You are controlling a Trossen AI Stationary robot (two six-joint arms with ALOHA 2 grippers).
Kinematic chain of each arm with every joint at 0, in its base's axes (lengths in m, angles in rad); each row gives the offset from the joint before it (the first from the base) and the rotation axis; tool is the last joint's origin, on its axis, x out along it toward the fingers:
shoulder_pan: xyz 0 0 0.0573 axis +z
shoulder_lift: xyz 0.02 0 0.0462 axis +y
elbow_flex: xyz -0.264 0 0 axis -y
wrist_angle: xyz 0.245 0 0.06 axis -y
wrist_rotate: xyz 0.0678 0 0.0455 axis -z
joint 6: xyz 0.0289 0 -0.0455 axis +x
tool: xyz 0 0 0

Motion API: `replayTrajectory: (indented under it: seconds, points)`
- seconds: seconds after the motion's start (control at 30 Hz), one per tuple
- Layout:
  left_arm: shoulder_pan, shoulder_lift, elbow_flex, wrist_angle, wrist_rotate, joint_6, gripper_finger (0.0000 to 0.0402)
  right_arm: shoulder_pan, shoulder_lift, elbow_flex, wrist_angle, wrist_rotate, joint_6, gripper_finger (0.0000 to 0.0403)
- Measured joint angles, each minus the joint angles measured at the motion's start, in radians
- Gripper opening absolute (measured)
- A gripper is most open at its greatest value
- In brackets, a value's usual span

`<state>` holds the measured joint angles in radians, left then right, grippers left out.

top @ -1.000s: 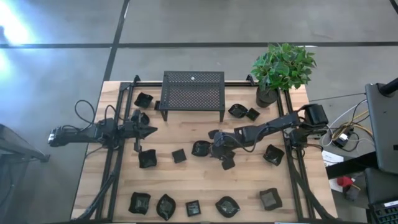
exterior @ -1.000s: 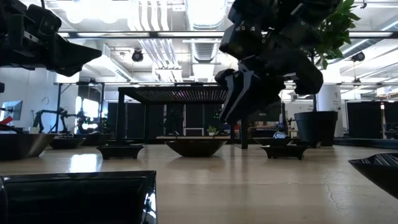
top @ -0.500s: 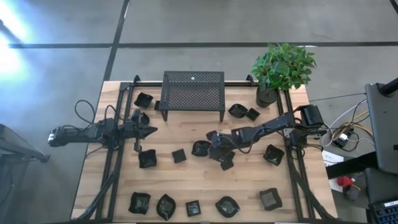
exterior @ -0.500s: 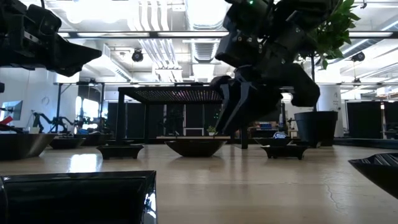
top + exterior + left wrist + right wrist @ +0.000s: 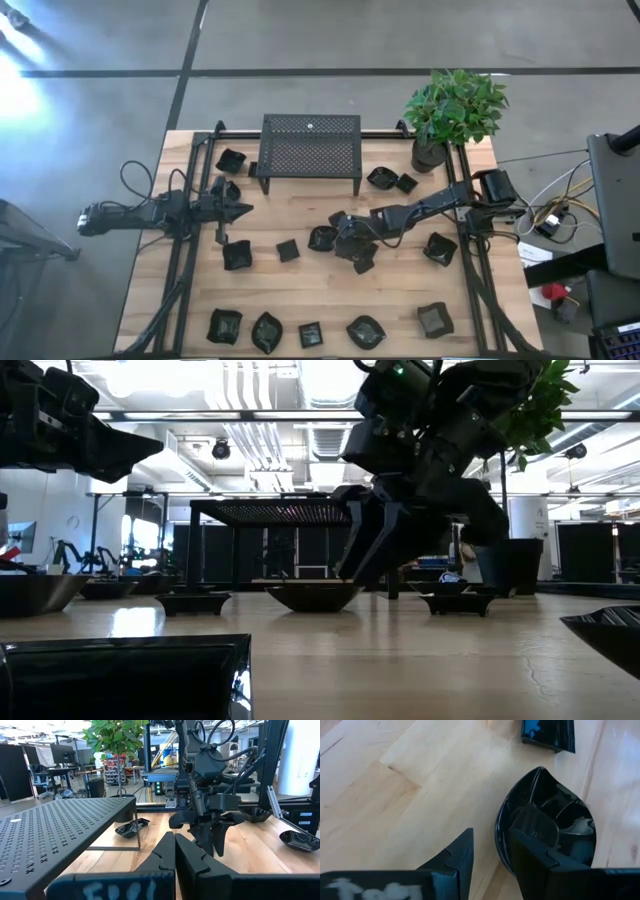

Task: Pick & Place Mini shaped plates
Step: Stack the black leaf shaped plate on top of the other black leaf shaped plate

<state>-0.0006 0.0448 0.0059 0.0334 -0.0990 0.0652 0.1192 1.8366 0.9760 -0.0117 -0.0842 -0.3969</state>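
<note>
Leaf-shaped mini plate [image 5: 547, 827], right gripper [image 5: 490, 852] open astride its rim, left gripper [image 5: 175, 851] closed, idle.

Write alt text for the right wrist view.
The right hand, fingers open, straddles the rim of a glossy black leaf-shaped mini plate on the wooden table. A square mini plate lies just beyond it.

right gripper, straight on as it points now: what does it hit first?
Likely the leaf-shaped dish: the right gripper is open with that dish's near rim between its fingers. Depth is uncertain.
</note>
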Motion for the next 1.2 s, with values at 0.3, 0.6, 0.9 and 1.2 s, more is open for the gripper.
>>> replayTrajectory:
  seconds: [0.3, 0.6, 0.9, 1.2]
  points:
    - [0.0, 0.0, 0.0, 0.0, 0.0, 0.002, 0.0, -0.017, 0.0, -0.01, 0.012, 0.0, -0.029, 0.0114]
    - [0.0, 0.0, 0.0, 0.0, 0.0, 0.003, 0.0, -0.026, 0.007, -0.028, 0.013, 0.031, -0.032, 0.0114]
    - [0.0, 0.0, 0.0, 0.0, 0.0, 0.003, 0.0, -0.026, 0.06, -0.028, 0.056, 0.034, -0.059, 0.011]
    - [0.0, 0.0, 0.0, 0.0, 0.0, 0.003, 0.0, -0.026, 0.059, -0.028, 0.053, 0.032, -0.051, 0.0058]
